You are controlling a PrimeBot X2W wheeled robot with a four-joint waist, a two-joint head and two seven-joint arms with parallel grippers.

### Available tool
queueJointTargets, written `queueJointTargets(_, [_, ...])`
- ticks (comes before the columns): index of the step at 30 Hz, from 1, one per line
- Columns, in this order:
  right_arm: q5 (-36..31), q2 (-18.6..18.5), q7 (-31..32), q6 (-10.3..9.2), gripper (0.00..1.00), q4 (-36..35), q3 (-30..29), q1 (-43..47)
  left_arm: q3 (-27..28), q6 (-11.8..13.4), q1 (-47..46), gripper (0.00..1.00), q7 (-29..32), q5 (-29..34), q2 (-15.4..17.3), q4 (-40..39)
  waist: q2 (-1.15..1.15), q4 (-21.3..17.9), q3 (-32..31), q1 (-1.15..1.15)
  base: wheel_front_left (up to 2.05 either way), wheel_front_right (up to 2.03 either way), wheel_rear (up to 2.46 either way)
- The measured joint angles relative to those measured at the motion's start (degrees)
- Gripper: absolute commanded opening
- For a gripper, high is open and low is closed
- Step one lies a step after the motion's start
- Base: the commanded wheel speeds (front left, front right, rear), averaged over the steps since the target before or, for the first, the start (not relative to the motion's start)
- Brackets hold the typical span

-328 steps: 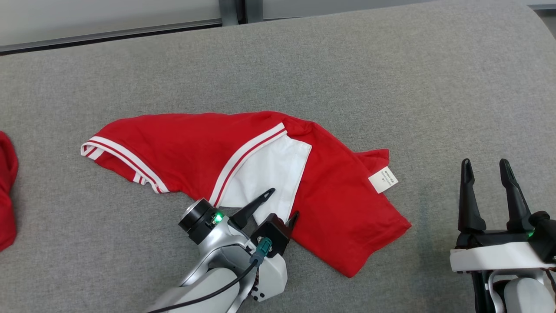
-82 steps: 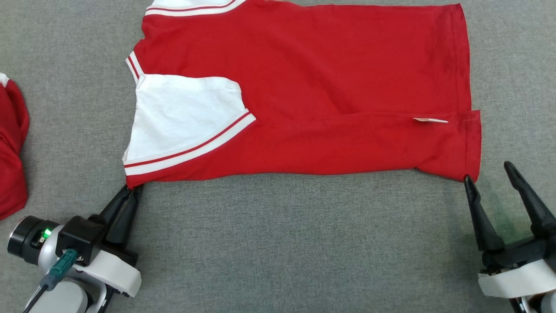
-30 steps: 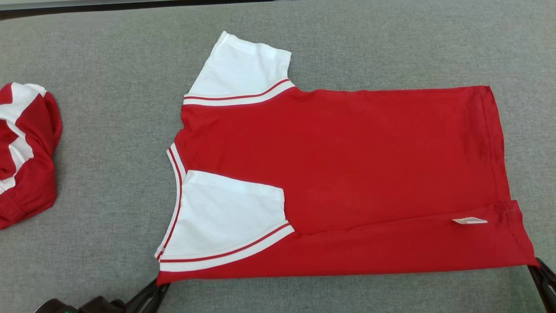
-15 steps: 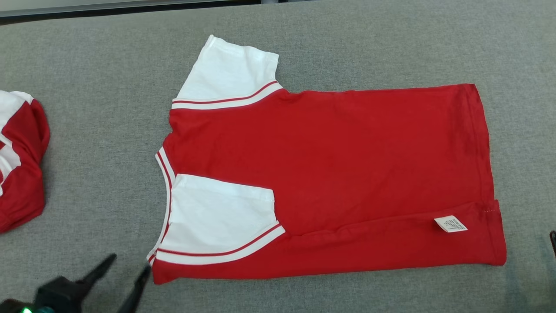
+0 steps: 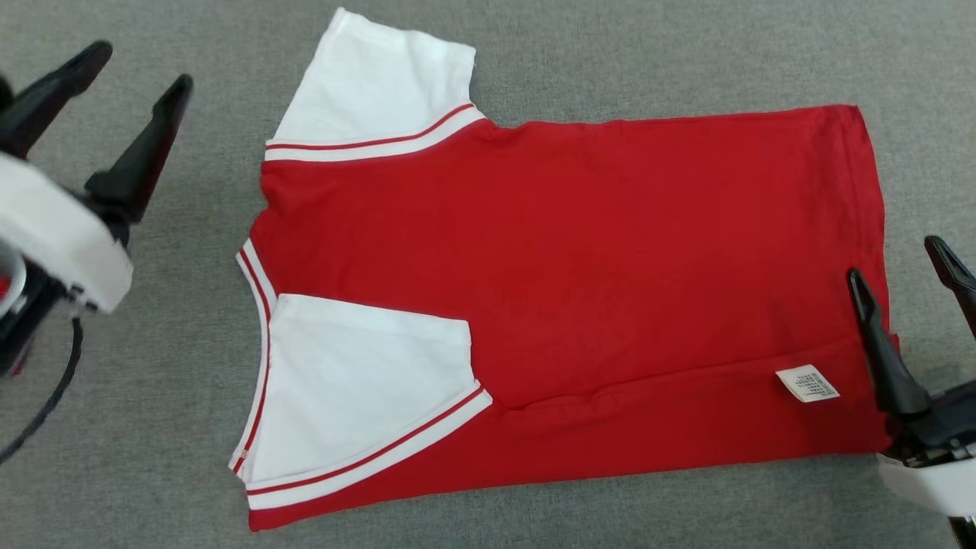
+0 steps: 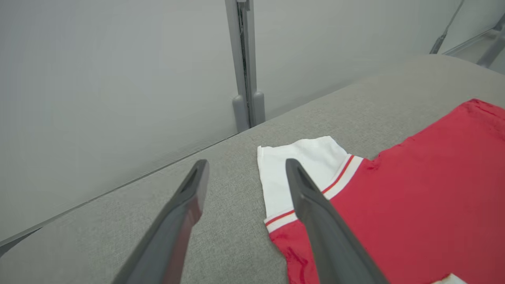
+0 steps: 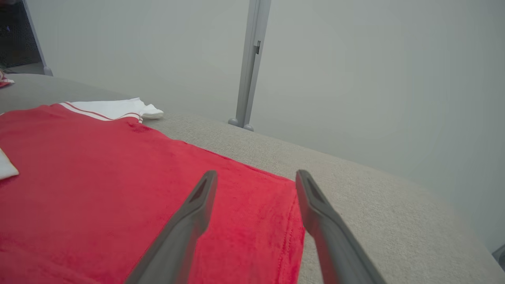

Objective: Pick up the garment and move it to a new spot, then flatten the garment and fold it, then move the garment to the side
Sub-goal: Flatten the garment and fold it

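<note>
So, the red knit garment (image 5: 610,267) lies flat on the grey woven surface (image 5: 137,457), one white striped sleeve (image 5: 381,84) sticking out, the other folded over its body. Left gripper (image 5: 141,65) hangs near the outstretched sleeve, tapered dark fingers (image 5: 152,130) spread apart, holding nothing; right gripper (image 5: 894,259) likewise spread over the hem (image 5: 869,191).

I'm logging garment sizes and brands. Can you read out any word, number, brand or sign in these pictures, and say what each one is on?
White care label on the red and white shirt, near its hem: a few rows of grey print, too small and blurred to read.
No other text: there are no words, brand marks or numbers on the rest of the shirt or on the grey cloth surface.
</note>
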Motion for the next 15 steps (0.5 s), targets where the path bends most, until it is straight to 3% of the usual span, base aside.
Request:
queueJointTargets(6, [-0.52, 2.16, 0.00, 0.01, 1.00, 0.32, 3.68, -5.50, -8.58, -5.89, -20.70, 1.00, 12.17, 1.85, -5.57, 18.47, 0.00, -2.08, 4.54, 0.00, 0.00, 0.00, 0.00])
queueJointTargets(10, [-0.62, 4.05, -0.01, 0.00, 1.00, 0.74, 4.44, -6.67, -12.11, -7.73, -29.64, 1.00, 16.57, 3.27, -7.92, 26.66, 0.00, -4.62, 6.92, 0.00, 0.00, 0.00, 0.00])
queueJointTargets(15, [-0.62, 5.97, -0.01, 0.00, 1.00, 1.30, 4.64, -6.98, -15.15, -8.65, -35.98, 1.00, 21.27, 3.85, -8.35, 33.33, 0.00, -7.93, 9.47, 0.00, 0.00, 0.00, 0.00])
